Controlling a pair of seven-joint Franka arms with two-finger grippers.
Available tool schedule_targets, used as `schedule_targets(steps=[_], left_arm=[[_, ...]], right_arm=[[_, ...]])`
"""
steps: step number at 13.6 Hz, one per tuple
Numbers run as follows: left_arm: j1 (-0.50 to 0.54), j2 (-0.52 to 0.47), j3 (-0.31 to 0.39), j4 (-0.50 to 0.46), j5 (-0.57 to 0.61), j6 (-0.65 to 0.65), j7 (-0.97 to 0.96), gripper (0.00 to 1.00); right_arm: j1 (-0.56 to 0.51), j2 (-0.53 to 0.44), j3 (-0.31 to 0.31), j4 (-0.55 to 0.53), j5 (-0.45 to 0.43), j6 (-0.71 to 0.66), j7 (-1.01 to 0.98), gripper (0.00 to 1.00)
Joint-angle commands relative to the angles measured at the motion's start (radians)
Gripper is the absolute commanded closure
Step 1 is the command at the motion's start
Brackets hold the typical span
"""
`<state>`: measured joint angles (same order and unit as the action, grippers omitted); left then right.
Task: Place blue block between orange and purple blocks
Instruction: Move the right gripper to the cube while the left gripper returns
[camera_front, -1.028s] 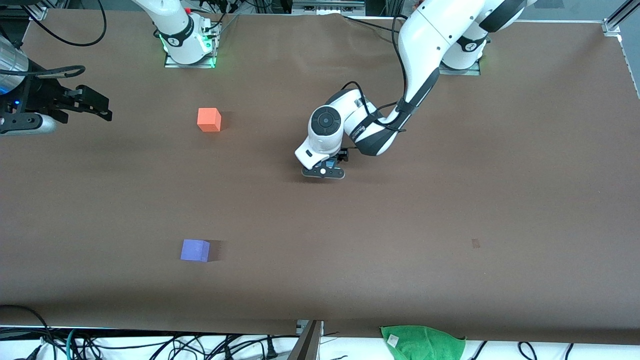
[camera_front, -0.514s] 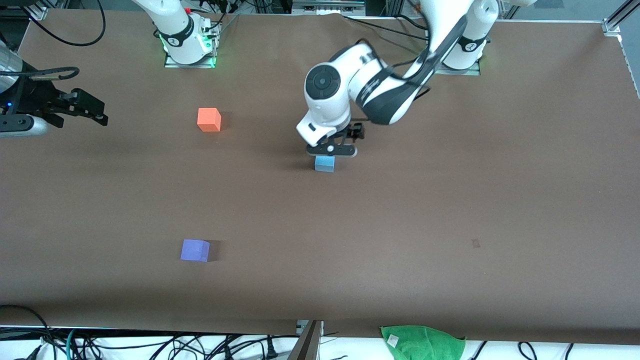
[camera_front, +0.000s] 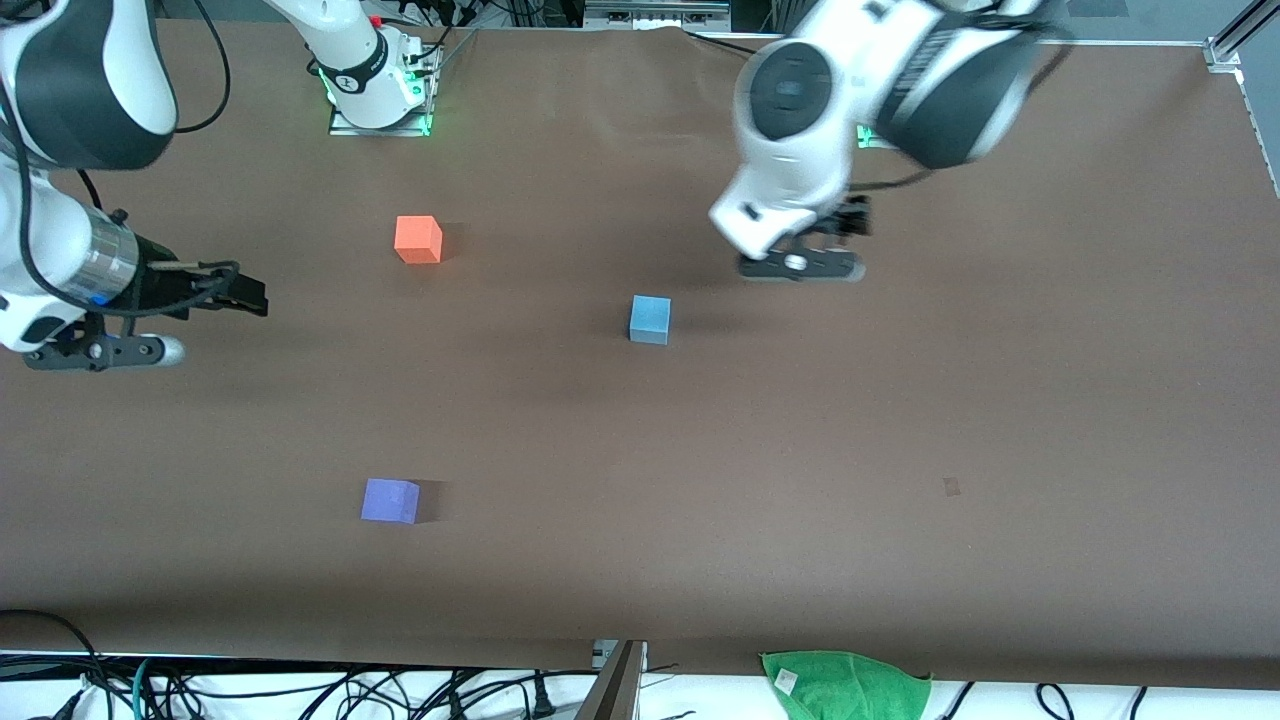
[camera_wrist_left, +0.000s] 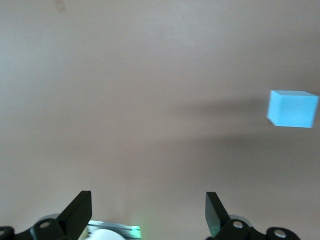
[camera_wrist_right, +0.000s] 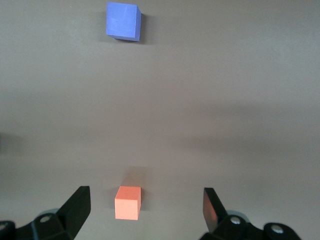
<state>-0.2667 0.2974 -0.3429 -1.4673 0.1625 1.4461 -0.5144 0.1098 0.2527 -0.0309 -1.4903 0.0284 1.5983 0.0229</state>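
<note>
The blue block (camera_front: 650, 319) rests alone on the brown table, set off toward the left arm's end from the other two cubes. The orange block (camera_front: 418, 239) lies farther from the front camera than the blue one, and the purple block (camera_front: 390, 500) lies nearer. My left gripper (camera_front: 800, 266) hangs open and empty above the table, off to one side of the blue block (camera_wrist_left: 293, 108). My right gripper (camera_front: 100, 352) is open and empty over the right arm's end of the table. Its wrist view shows the orange block (camera_wrist_right: 127, 202) and the purple block (camera_wrist_right: 123, 20) on the table below.
A green cloth (camera_front: 845, 685) lies at the table's front edge toward the left arm's end. Cables run along that edge. The right arm's base (camera_front: 375, 95) stands at the table's back edge. A small dark mark (camera_front: 951, 487) is on the table top.
The left gripper has lifted off the blue block, left it on the table and drawn back toward its base. The right arm has swung in over its end of the table.
</note>
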Motion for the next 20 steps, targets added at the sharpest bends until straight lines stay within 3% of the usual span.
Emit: schedule_targets(steps=[1, 3, 6, 11, 13, 15, 16, 18, 20], left_arm=[[0.168, -0.026, -0.016, -0.011, 0.008, -0.006, 0.230, 0.00], [0.245, -0.026, -0.013, 0.001, 0.006, -0.006, 0.344, 0.00], [0.372, -0.072, -0.013, -0.002, -0.029, -0.012, 0.456, 0.00], [0.483, -0.156, -0.002, -0.008, -0.080, -0.093, 0.683, 0.00], [0.453, -0.191, 0.030, -0.054, -0.083, -0.070, 0.740, 0.00], [0.344, -0.280, 0.207, -0.199, -0.144, 0.087, 0.746, 0.00], [0.322, -0.323, 0.250, -0.264, -0.202, 0.176, 0.732, 0.00], [0.298, -0.350, 0.262, -0.295, -0.202, 0.273, 0.740, 0.00], [0.259, -0.343, 0.263, -0.278, -0.100, 0.278, 0.694, 0.00]], right_arm=[[0.014, 0.072, 0.005, 0.028, 0.013, -0.007, -0.020, 0.01], [0.071, 0.079, 0.011, 0.025, 0.021, 0.003, -0.002, 0.01], [0.149, 0.132, 0.013, 0.025, 0.160, 0.104, 0.140, 0.01], [0.423, 0.223, 0.011, 0.027, 0.153, 0.287, 0.558, 0.01], [0.520, 0.275, 0.009, 0.027, 0.131, 0.398, 0.711, 0.01], [0.592, 0.327, 0.009, 0.028, 0.093, 0.475, 0.842, 0.01], [0.612, 0.351, 0.009, 0.028, 0.087, 0.521, 0.883, 0.01], [0.651, 0.407, 0.005, 0.031, 0.084, 0.604, 0.937, 0.01], [0.688, 0.459, 0.002, 0.031, 0.055, 0.676, 1.004, 0.01]])
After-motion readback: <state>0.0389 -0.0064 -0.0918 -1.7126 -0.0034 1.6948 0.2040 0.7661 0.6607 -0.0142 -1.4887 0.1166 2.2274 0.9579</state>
